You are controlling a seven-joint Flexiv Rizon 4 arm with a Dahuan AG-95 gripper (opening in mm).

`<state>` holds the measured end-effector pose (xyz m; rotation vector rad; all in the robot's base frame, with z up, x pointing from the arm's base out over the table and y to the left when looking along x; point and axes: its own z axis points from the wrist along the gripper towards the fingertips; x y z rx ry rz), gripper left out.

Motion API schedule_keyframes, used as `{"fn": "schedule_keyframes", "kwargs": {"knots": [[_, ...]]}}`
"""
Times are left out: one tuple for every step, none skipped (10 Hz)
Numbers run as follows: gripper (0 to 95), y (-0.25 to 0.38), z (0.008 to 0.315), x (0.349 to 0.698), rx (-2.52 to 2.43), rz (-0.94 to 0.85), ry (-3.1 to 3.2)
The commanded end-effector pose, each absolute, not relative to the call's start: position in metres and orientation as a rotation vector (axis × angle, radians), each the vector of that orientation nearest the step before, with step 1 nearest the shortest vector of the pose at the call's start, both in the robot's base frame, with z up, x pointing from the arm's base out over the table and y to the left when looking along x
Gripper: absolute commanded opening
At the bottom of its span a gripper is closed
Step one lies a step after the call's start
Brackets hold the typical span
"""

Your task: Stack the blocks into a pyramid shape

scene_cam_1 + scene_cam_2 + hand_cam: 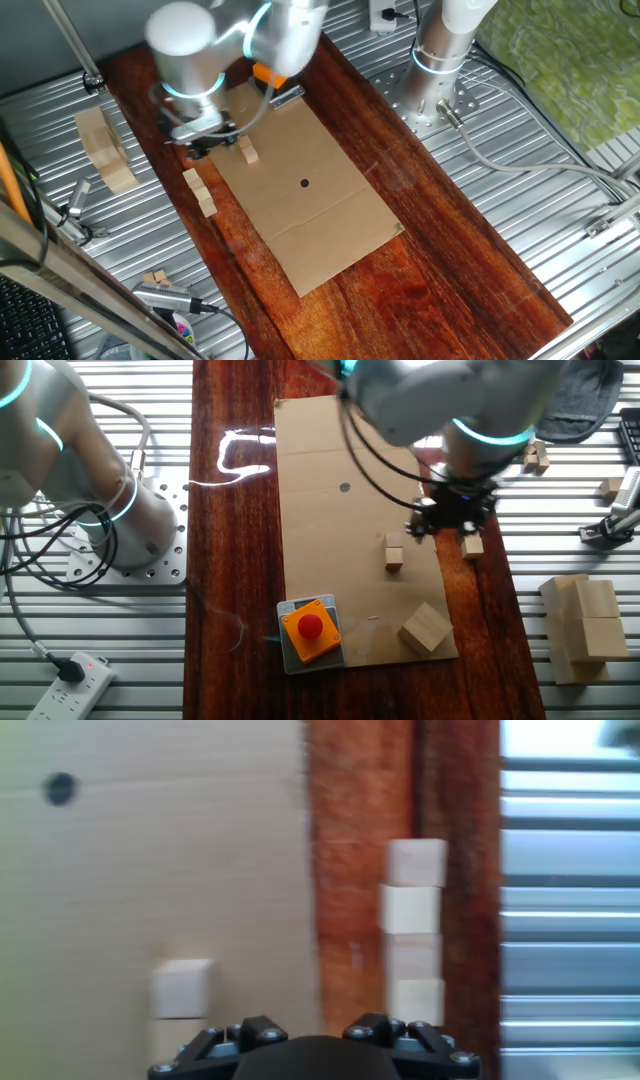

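In one fixed view two small pale wooden cube blocks sit on the flat brown cardboard sheet left of centre, more blocks on the dark wood surface; in the other fixed view the fingers hover right of centre, their state unclear; the hand view shows a block row right of centre.

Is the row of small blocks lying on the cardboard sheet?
No. In the hand view the row of blocks lies on the dark wood beside the cardboard sheet; two small blocks and a larger one sit on the cardboard.

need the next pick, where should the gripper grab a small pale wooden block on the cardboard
Come straight down from above and pinch the small pale wooden block across the two opposite flat side faces that are free. It touches another small block on one side, and looks narrower than the gripper.
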<state>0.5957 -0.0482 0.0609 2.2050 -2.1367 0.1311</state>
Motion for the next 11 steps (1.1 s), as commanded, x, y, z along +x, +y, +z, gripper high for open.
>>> {"fn": "schedule_keyframes", "kwargs": {"knots": [[57.0,-0.051,0.057,0.618,2.213,0.127,-2.134],[57.0,-0.051,0.056,0.624,2.212,0.128,-2.137],[57.0,-0.051,0.054,0.632,2.209,0.129,-2.140],[57.0,-0.051,0.051,0.637,2.213,0.129,-2.136],[57.0,-0.050,0.047,0.640,2.215,0.131,-2.134],[57.0,-0.049,0.041,0.642,2.217,0.130,-2.132],[57.0,-0.048,0.038,0.643,2.217,0.129,-2.133],[57.0,-0.045,0.036,0.644,2.217,0.130,-2.134],[57.0,-0.044,0.034,0.644,2.218,0.134,-2.129],[57.0,-0.043,0.031,0.645,2.222,0.136,-2.125],[57.0,-0.043,0.029,0.645,2.225,0.136,-2.124]]}}
